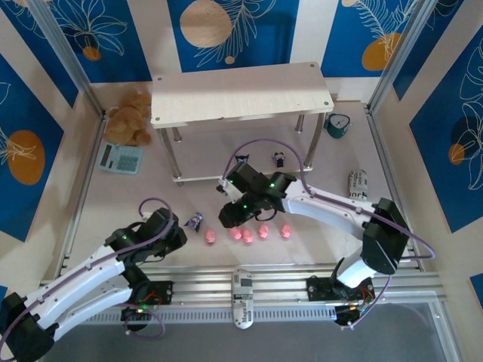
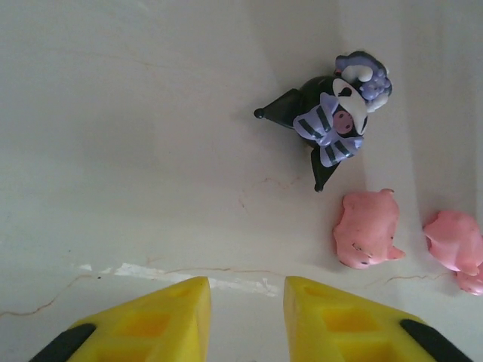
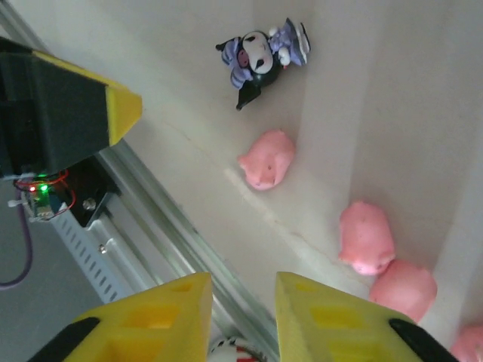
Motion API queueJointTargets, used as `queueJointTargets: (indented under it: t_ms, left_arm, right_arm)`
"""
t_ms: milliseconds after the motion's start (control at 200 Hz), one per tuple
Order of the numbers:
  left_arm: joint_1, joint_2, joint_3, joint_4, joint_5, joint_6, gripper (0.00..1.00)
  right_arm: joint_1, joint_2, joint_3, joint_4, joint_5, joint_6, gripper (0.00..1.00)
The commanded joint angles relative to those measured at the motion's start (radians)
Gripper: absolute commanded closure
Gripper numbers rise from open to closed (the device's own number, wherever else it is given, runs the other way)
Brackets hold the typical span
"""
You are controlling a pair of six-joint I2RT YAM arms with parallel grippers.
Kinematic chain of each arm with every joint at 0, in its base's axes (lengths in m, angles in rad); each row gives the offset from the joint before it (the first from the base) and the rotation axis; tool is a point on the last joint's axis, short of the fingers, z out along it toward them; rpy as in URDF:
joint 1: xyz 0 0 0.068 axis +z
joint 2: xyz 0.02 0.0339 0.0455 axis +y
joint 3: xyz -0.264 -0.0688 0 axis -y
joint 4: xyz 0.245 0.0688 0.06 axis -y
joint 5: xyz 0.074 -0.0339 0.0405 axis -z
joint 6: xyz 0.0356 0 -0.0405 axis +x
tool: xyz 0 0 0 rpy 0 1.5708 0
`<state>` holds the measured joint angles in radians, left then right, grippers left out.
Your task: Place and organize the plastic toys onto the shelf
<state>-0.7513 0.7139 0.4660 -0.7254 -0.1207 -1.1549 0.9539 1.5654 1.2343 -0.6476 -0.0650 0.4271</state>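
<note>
Five pigs [image 1: 247, 235], perhaps, beside right claw [image 1: 230, 216].

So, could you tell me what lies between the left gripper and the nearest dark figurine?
Bare table: in the left wrist view, nothing lies between the left gripper and the dark figurine.

The left wrist view's right edge cuts off the rightmost pig [image 2: 459, 247], and its bottom edge cuts the fingers of the left gripper [image 2: 247, 290]. In the right wrist view the corner pig [image 3: 469, 343] is cropped, and a white thing [image 3: 225, 349] below the right gripper [image 3: 243, 286] is mostly out of frame. From above, the lower board [image 1: 198, 179] of the shelf [image 1: 241, 94] is only partly hidden under its top.
</note>
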Motion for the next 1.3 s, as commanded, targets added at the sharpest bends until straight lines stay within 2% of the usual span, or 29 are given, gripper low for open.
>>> queueJointTargets:
  t_ms: [0,155,475,780,1296]
  left_arm:
    - [-0.012,0.025,-0.016,0.054,-0.01,-0.027,0.68]
    - [-0.012,0.102,-0.066,0.156,-0.008,-0.046,0.6]
    - [-0.012,0.263,-0.047,0.265,-0.065,-0.002,0.59]
    - [-0.002,0.264,-0.069,0.276,-0.116,0.003,0.51]
    - [0.047,0.27,-0.123,0.296,-0.127,0.024,0.48]
  right_arm:
    - [0.009,0.071,0.065,0.053,0.002,0.054,0.78]
    - [0.029,0.185,0.151,0.071,0.041,0.053,0.8]
    - [0.045,0.355,0.299,0.056,0.075,0.031,0.84]
    - [0.057,0.488,0.396,0.047,0.11,0.021,0.83]
    - [0.063,0.633,0.533,-0.016,0.145,-0.003,0.83]
